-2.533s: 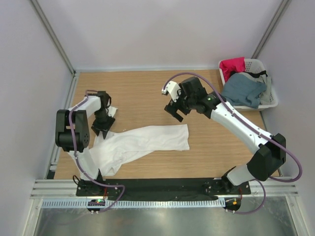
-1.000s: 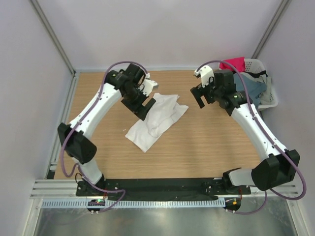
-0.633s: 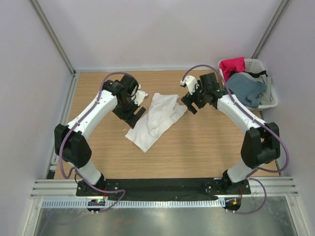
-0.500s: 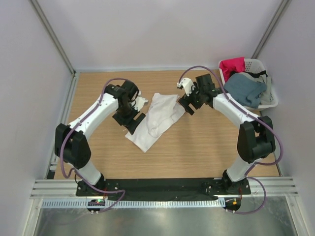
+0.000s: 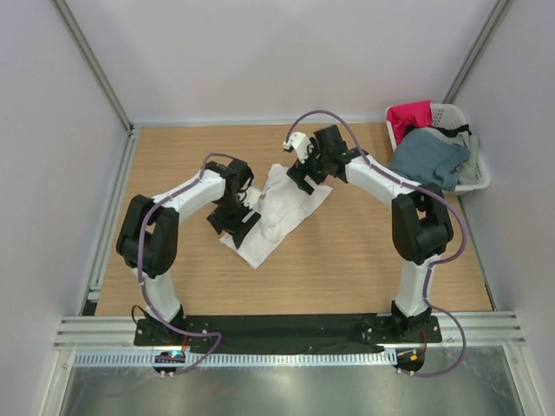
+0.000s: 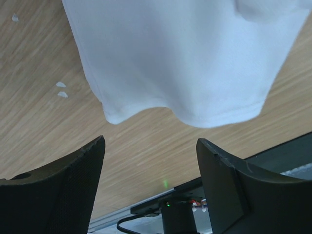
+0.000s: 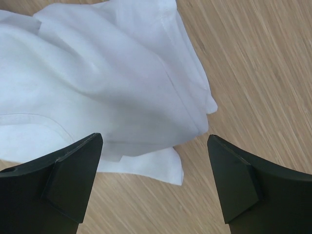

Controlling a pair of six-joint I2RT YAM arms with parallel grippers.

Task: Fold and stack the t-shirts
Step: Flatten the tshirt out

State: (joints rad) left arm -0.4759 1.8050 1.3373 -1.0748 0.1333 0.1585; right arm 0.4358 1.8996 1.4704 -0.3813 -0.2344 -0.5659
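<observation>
A white t-shirt (image 5: 282, 208) lies loosely folded and askew on the wooden table, its near hem showing in the left wrist view (image 6: 185, 58) and its far corner in the right wrist view (image 7: 107, 87). My left gripper (image 5: 232, 223) hovers at the shirt's near-left edge, open (image 6: 150, 141), with only bare wood between its fingers (image 6: 63, 190). My right gripper (image 5: 302, 177) hangs over the shirt's far-right corner, open (image 7: 155, 139) and holding nothing. A red-pink t-shirt (image 5: 409, 117) and a slate blue t-shirt (image 5: 429, 156) sit in the basket.
The white slotted basket (image 5: 481, 178) stands at the table's back right corner. Small white specks (image 6: 61, 87) lie on the wood left of the shirt. The black front rail (image 6: 278, 151) with the arm bases runs along the near edge.
The shirt, stretched long earlier, now lies bunched mid-table. The left gripper moved from the shirt's left end to its near-left edge. The right gripper moved down over its far-right corner.
</observation>
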